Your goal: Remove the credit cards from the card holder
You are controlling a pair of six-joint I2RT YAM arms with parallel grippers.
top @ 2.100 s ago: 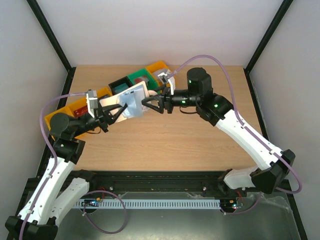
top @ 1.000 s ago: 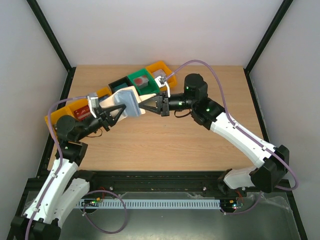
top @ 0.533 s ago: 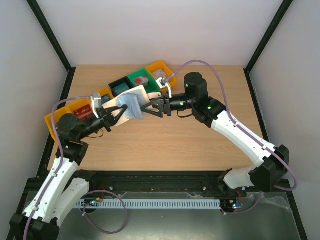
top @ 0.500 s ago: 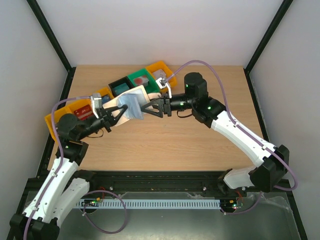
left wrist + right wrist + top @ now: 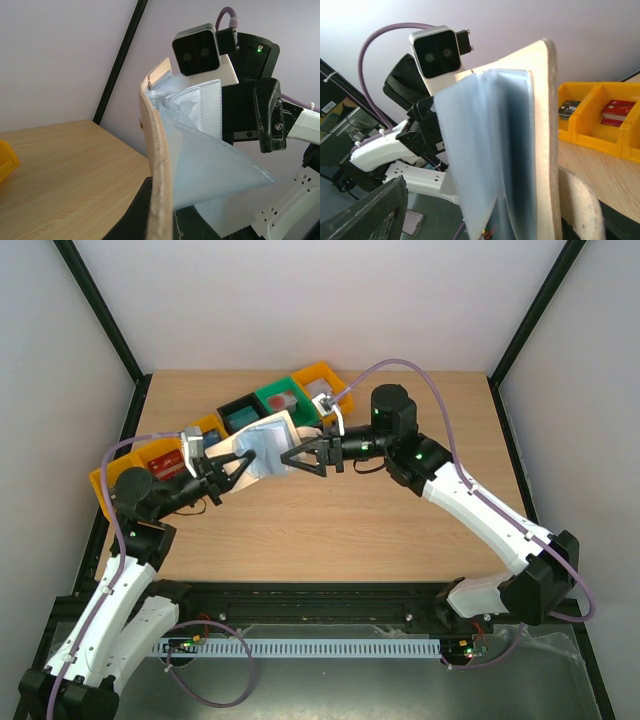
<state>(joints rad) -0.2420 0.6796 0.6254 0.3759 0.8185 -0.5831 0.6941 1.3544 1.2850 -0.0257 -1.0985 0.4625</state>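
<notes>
Top view: left pincer (image 5: 232, 468) clamped the opened card holder (image 5: 258, 448) above the worktop (image 5: 350, 530), with the right pincer (image 5: 293, 455) spread beside it. Only the right wrist view showed the blue pockets (image 5: 485, 150) standing between that pincer's parted fingers (image 5: 367, 215).

card holder (image 5: 543, 125): no lettering can be read.
red item (image 5: 614, 111) in yellow bin (image 5: 592, 141): pale markings are seen, too blurred to be read.
</notes>
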